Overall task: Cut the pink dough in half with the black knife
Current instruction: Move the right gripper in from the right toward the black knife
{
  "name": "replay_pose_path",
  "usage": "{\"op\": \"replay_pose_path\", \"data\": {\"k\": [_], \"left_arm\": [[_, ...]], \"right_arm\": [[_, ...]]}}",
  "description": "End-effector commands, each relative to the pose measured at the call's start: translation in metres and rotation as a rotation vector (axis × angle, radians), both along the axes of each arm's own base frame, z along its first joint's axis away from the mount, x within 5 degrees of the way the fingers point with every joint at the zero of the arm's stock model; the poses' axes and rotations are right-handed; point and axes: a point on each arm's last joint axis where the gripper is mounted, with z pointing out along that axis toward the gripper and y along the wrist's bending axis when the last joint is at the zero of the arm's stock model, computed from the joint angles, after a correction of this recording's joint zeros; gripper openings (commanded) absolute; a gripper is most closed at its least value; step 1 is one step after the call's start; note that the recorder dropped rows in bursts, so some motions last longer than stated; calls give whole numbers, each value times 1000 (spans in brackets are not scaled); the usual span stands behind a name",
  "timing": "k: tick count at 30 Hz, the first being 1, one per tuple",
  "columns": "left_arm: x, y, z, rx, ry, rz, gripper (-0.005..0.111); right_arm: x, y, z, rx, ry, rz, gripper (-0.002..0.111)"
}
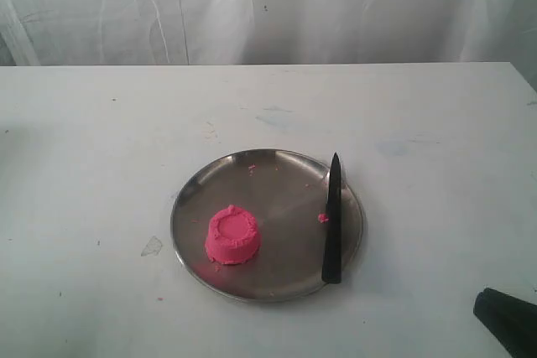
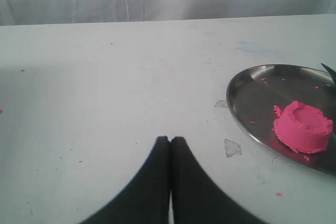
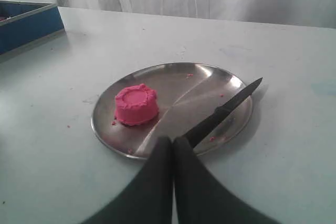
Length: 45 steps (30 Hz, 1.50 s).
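The pink dough (image 1: 232,235) (image 2: 303,127) (image 3: 136,104) is a whole squat lump with a ridged rim, standing on the left part of the round steel plate (image 1: 285,194) (image 3: 173,80). The black knife (image 1: 333,220) (image 3: 220,113) lies along the plate's right side, its point toward the far edge and its handle end over the near rim. My right gripper (image 1: 508,316) (image 3: 173,140) is shut and empty, raised over the table's near right corner, apart from the plate. My left gripper (image 2: 170,139) is shut and empty over bare table left of the plate, and is out of the exterior view.
Tiny pink crumbs (image 1: 323,218) lie on the plate beside the knife. A blue tray (image 3: 26,22) stands at the table's far left corner in the right wrist view. A small scuffed patch (image 1: 152,246) marks the white table left of the plate. A white curtain hangs behind.
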Motion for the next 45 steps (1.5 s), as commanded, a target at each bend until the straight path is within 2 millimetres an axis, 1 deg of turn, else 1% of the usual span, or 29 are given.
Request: {"op": "replay_pose_path", "data": {"k": [1, 3, 5, 7, 9, 11, 14, 16, 18, 21, 23, 24, 26, 29, 34, 40, 42, 45], "left_arm": [[0, 0, -2, -6, 6, 2, 0], [0, 0, -2, -6, 6, 2, 0], [0, 0, -2, -6, 6, 2, 0], [0, 0, -2, -6, 6, 2, 0], [0, 0, -2, -6, 6, 2, 0], [0, 0, -2, -6, 6, 2, 0], [0, 0, -2, -6, 6, 2, 0], [0, 0, -2, -6, 6, 2, 0], [0, 0, -2, -6, 6, 2, 0], [0, 0, -2, -6, 6, 2, 0], [0, 0, -2, -6, 6, 2, 0], [0, 0, -2, -6, 6, 2, 0], [0, 0, -2, -6, 6, 2, 0], [0, 0, -2, -6, 6, 2, 0], [0, 0, -2, -6, 6, 2, 0], [0, 0, -2, -6, 6, 2, 0], [0, 0, -2, -6, 6, 2, 0], [0, 0, -2, -6, 6, 2, 0]], "right_arm": [[1, 0, 4, 4, -64, -1, 0], [1, 0, 9, 35, -105, -1, 0], [1, 1, 18, 96, -186, 0, 0], [0, 0, 28, 187, -260, 0, 0], [-1, 0, 36, 294, -283, 2, 0], [-2, -1, 39, 407, -251, 8, 0], [-2, -1, 39, 572, -122, 17, 0], [-2, -1, 41, 656, -72, 25, 0], [-2, -2, 44, 674, -98, 33, 0], [-3, -2, 46, 737, -80, 36, 0], [-2, -2, 42, 728, -33, 24, 0], [0, -1, 38, 721, 23, 9, 0], [1, 0, 37, 694, 108, -16, 0], [3, 3, 42, 611, 186, -41, 0], [12, 10, 50, 450, 263, -73, 0], [32, 25, 55, 297, 414, -119, 1], [40, 31, 53, 246, 470, -136, 4], [52, 41, 49, 119, 536, -142, 17]]}}
